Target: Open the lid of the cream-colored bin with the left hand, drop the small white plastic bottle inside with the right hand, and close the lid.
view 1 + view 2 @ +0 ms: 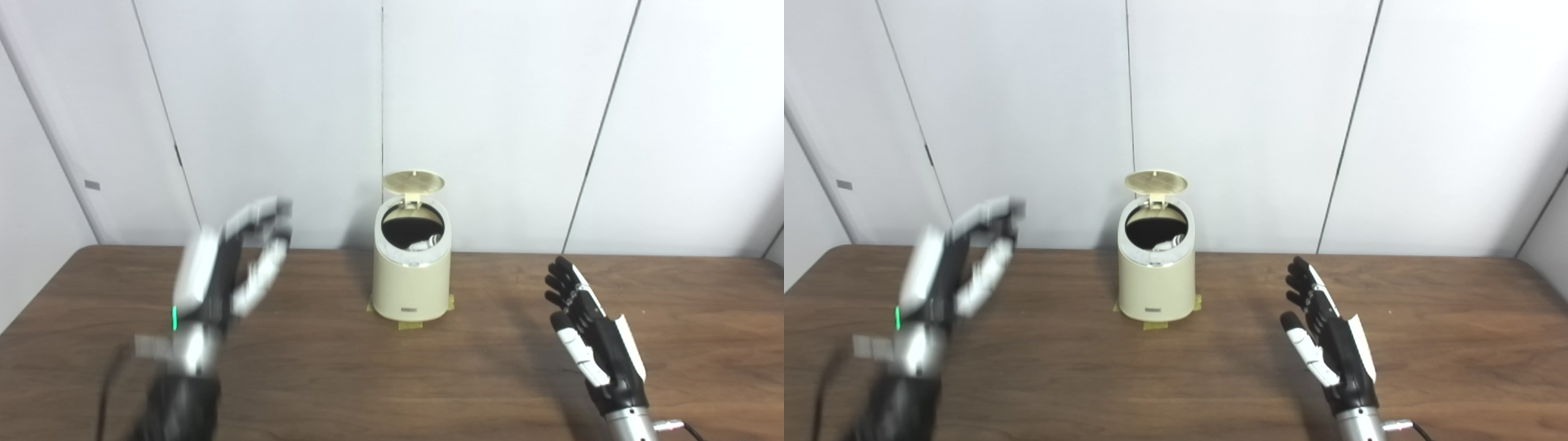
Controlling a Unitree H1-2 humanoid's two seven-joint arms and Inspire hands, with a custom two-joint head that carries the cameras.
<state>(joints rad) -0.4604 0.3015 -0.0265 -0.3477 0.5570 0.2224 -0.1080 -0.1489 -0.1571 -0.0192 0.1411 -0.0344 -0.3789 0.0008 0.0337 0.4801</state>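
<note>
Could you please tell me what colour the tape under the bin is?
The tape is yellowish, clearest in the left eye view.

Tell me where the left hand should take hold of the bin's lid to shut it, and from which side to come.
Take the lid at its top front edge, coming from above and the left. It stands tipped up on a hinge at the back of the bin, so that free edge is probably easiest to push down. The left hand is blurred but looks open; the right hand is open.

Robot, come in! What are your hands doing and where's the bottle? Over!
Left hand open, blurred, left of bin. Right hand open, empty. Lid up, something white inside, likely the bottle. Nothing in the way.
</note>
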